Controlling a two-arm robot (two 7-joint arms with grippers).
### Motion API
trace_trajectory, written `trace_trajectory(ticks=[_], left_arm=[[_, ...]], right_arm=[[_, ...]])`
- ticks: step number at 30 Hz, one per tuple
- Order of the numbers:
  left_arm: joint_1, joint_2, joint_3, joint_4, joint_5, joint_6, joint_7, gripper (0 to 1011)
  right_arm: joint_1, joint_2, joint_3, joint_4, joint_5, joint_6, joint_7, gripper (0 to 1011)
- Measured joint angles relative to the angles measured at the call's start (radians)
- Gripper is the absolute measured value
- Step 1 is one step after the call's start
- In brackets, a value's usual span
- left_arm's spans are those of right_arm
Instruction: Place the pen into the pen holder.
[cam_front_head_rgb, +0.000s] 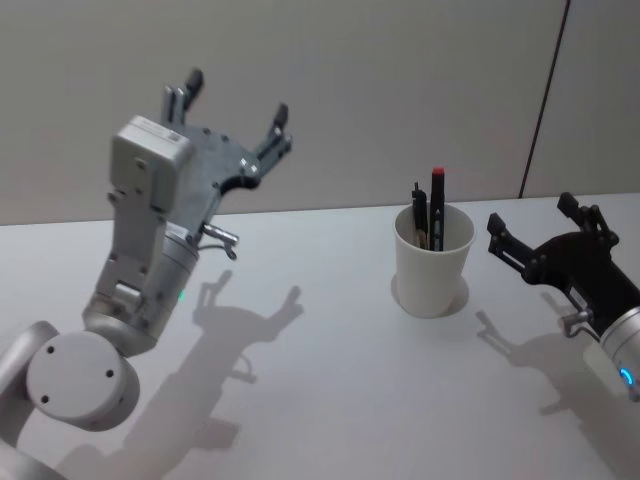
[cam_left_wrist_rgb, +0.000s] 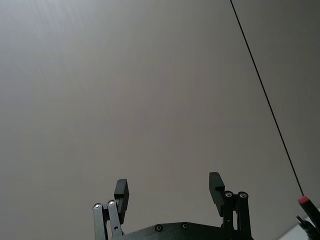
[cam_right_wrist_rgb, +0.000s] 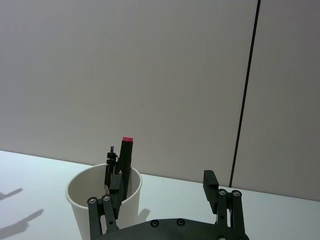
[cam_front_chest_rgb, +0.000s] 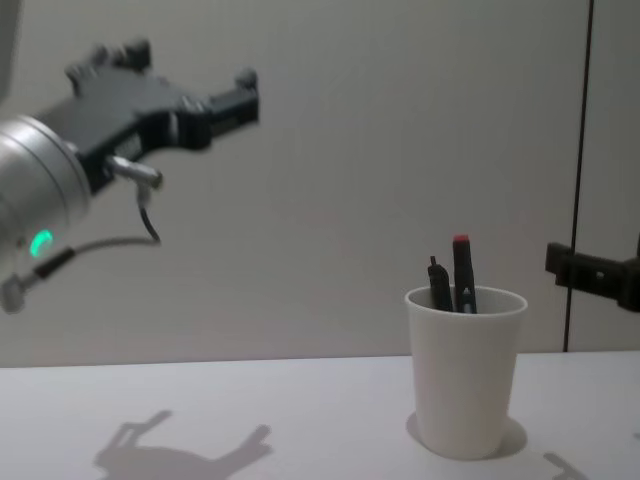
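A white table lies bare across its middle and left, giving wide room to pass. The only obstacle on it is a white paper cup toward the right, with pens sticking above its rim. An open right gripper hovers just beside the cup. An open left gripper hangs high, well apart.

Four cameras on one white table

The head view looks steeply down; the chest view looks level across the tabletop. Both share the pen holder (right of centre in each). The left wrist view faces a bare wall; the right wrist view sits close beside the cup.
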Motion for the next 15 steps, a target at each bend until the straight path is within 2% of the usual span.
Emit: trace_trajectory(ticks=[11, 15], left_arm=[[-0.015, -0.003, 0.06, 0.039, -0.059, 0.15, -0.053, 1001], [-0.018, -0.004, 0.074, 0.048, -0.072, 0.184, -0.065, 1001]], right_arm=[[-0.006, -0.004, 0.001, -0.002, -0.01, 0.001, -0.001, 1002], [-0.006, -0.004, 0.001, -0.002, -0.01, 0.001, -0.001, 1002]])
